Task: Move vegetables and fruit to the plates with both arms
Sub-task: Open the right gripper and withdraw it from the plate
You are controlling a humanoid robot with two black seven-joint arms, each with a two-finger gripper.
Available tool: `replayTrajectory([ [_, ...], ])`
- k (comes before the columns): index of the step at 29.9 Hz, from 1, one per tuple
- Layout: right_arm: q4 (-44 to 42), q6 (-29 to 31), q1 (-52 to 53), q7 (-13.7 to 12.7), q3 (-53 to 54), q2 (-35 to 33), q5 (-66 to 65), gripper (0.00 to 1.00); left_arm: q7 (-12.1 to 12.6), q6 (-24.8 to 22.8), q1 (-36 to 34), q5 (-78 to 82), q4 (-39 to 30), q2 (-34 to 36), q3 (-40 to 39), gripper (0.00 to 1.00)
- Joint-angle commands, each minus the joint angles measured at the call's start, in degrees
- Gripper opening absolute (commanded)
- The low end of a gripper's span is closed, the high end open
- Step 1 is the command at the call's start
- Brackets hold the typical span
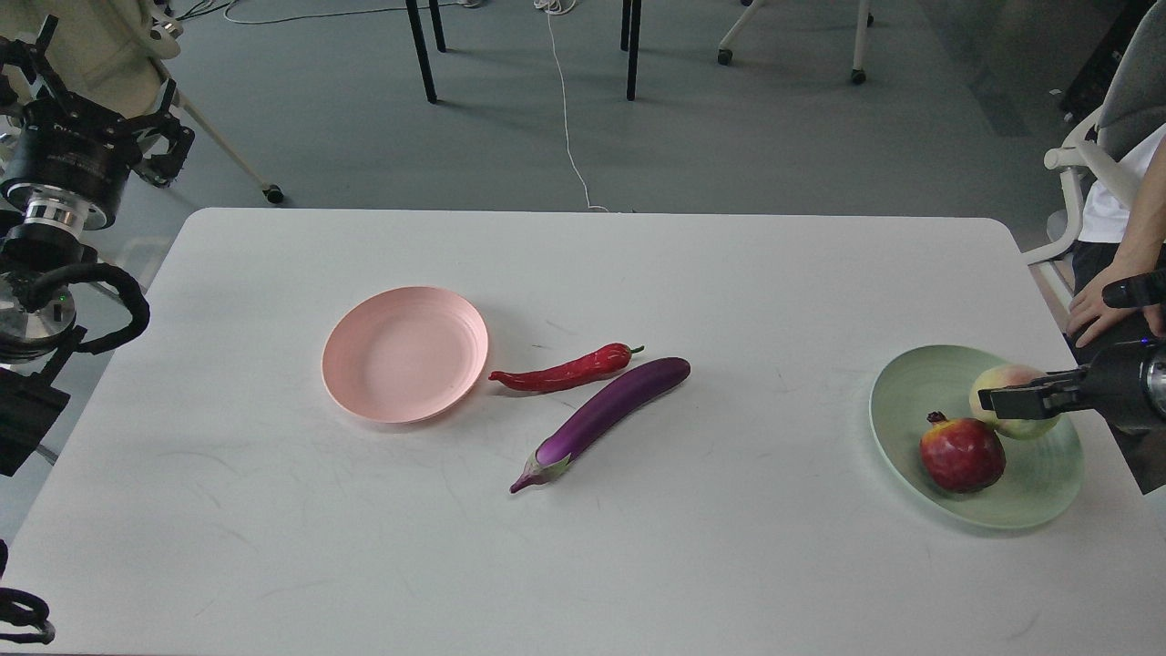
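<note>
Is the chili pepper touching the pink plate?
Apart. The head view shows a thin strip of white table between the chili pepper tip and the pink plate rim.

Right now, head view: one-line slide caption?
Right gripper at peach beside pomegranate on green plate; chili and eggplant await beside empty pink plate.

A white rounded-corner table [583,565] stands on grey-blue carpet floor [774,137], where a thin white cable [563,100] trails between black metal furniture legs [630,50] and white castor-wheeled chair legs [858,41].
</note>
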Motion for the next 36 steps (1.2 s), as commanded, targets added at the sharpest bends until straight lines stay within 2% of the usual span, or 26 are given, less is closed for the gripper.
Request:
replayTrajectory([
  [1, 0.19, 0.09, 0.14, 0.14, 0.77, -0.18, 0.17, 0.94, -0.06, 0.0, 0.0, -0.09, -0.01, -0.14, -0.03, 0.98],
  [8, 0.55, 0.09, 1.02, 0.23, 3.05, -0.44, 0.7, 0.94, -0.06, 0.0, -0.17, -0.09, -0.18, -0.05, -0.03, 0.98],
  [16, -0.07, 0.7, 0.67, 0.23, 15.96, -0.36, 3.24, 0.97, 0.82, 0.0, -0.79, 0.26, -0.8, -0.05, 0.49, 0.98],
  [20, -0.25, 0.79, 0.05, 0.14, 22.99, 0.17, 6.57, 0.97, 0.82, 0.0, -1.22, 0.26, -0.89, 1.87, 4.53, 0.98],
  [23, -0.25, 0.71, -1.44, 0.14, 26.69, 1.13, 14.56, 0.97, 1.25, 0.0, -2.28, 0.61, -1.41, 4.6, 10.05, 0.98],
  [28, -0.33, 0.0, -3.81, 0.32, 31.79, 4.12, 25.9, 0.97, 2.14, 0.0, -5.97, 10.26, -6.24, 8.56, 18.77, 0.98],
  [36, -4.19, -0.17, -9.88, 0.32, 40.4, 10.01, 40.68, 0.97, 2.31, 0.0, -5.97, 37.84, -20.73, 11.55, 20.53, 0.98],
])
